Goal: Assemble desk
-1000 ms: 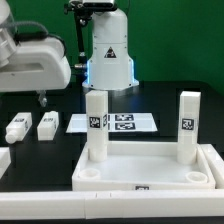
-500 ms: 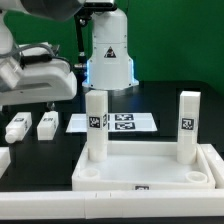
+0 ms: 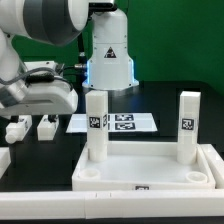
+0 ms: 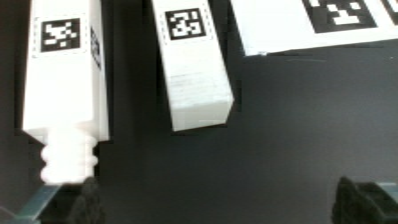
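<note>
The white desk top [image 3: 145,170] lies at the front, with two legs standing upright in its far corners, one [image 3: 96,125] on the exterior view's left and one [image 3: 188,124] on its right. Two loose legs [image 3: 16,128] [image 3: 46,125] lie on the black table to the left of it. My gripper [image 3: 38,112] hangs just above these two. In the wrist view both tagged legs lie side by side: one [image 4: 63,90] with its screw end showing and one [image 4: 196,65] beside it. The gripper [image 4: 214,205] is open, its dark fingertips [image 4: 54,205] wide apart with only table between them.
The marker board [image 3: 122,122] lies flat behind the desk top, and its corner [image 4: 320,25] shows in the wrist view. The robot's white base [image 3: 108,55] stands at the back centre. A white block edge [image 3: 3,160] sits at the far left.
The gripper has come down and shifted towards the exterior view's right, now low over the two loose legs. The arm's grey link has swung into the top of view.
</note>
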Tool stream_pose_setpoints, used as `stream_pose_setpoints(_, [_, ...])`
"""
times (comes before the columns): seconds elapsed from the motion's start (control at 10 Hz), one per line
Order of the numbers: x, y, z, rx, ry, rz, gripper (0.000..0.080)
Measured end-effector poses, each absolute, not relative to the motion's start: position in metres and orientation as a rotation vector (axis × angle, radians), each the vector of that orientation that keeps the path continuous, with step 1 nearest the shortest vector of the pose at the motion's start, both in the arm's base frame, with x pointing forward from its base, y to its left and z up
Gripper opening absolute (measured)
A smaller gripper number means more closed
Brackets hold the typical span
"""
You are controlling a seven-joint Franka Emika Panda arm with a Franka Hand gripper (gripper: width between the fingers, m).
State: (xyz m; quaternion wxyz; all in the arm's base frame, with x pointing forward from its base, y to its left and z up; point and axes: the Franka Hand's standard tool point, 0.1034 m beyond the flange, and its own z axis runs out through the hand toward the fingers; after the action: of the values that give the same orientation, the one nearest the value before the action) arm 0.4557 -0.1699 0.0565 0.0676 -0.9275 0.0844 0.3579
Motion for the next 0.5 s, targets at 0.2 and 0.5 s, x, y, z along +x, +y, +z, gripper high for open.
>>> stream_pose_setpoints(0.2, [0.433,-0.161,0.055,-2.708,0.314,1.235,0.0649])
stream_pose_setpoints(0.5, [0.425,-0.156,0.05,-2.703,0.341,1.259,0.0649])
